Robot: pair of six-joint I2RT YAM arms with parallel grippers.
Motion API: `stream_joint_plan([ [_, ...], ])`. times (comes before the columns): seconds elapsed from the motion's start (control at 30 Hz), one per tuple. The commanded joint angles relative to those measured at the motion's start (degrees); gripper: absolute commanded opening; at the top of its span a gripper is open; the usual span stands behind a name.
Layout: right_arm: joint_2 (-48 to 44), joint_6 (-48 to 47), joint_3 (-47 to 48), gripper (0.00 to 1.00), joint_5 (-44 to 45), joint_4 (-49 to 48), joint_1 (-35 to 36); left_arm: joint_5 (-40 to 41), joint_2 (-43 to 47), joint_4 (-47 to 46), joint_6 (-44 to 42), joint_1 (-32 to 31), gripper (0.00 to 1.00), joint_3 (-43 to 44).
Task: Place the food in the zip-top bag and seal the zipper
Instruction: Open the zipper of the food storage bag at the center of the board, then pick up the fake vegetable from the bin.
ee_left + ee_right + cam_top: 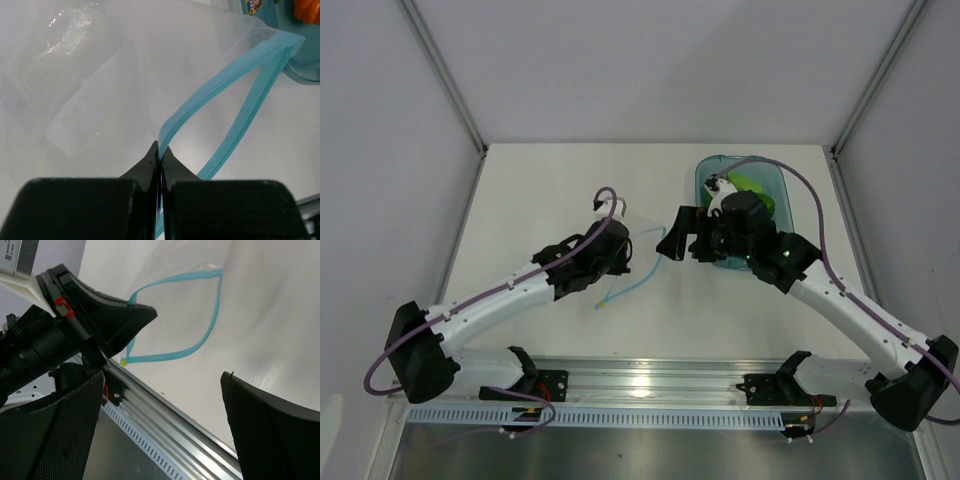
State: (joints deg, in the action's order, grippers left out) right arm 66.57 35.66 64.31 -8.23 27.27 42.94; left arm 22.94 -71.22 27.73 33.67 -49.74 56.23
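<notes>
Zip-top bag (638, 238) is at the centre of the top view, its zipper (215, 87) gaping in a loop. Left gripper (160, 155) is clamped on the zipper. Right gripper (672, 240), just right of the bag, stands wide apart, holding nothing. Food (755, 190) sits in the blue tray (703, 180), upper right.

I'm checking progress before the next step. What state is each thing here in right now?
zip-top bag: mouth gaping open, no food seen inside.
zipper: unsealed, its two strips spread into a loop.
food: lying in the tray, not in the bag.
tray: holding the food, partly hidden by the right arm.
left claw: shut on the zipper.
right claw: open, holding nothing.
</notes>
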Motion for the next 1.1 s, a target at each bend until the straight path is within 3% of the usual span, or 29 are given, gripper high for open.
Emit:
stream_joint_plan([
  [0.0, -1.0, -5.5, 4.9, 0.99, 3.9, 9.5, -6.0, -7.4, 0.1, 4.0, 2.3, 2.3, 0.00, 2.0],
  [0.27, -0.3, -9.7, 5.0, 0.98, 11.8, 13.1, -21.8, -11.8, 3.5, 6.6, 3.8, 4.2, 0.01, -0.7],
  [0.47, 7.2, -8.2, 6.5, 0.99, 10.2, 12.8, -32.6, -13.1, 4.9, 7.3, 5.0, 4.3, 0.01, 0.9],
  [0.7, 14.6, -4.1, 7.1, 0.99, 12.3, 5.0, -34.8, -13.1, 8.9, 1.7, 5.3, 4.3, 0.01, 0.5],
  [1.07, 28.2, -2.3, 8.9, 0.91, 12.4, -1.0, -36.5, -9.6, 5.2, 9.8, 8.0, 4.9, 0.01, 7.1],
])
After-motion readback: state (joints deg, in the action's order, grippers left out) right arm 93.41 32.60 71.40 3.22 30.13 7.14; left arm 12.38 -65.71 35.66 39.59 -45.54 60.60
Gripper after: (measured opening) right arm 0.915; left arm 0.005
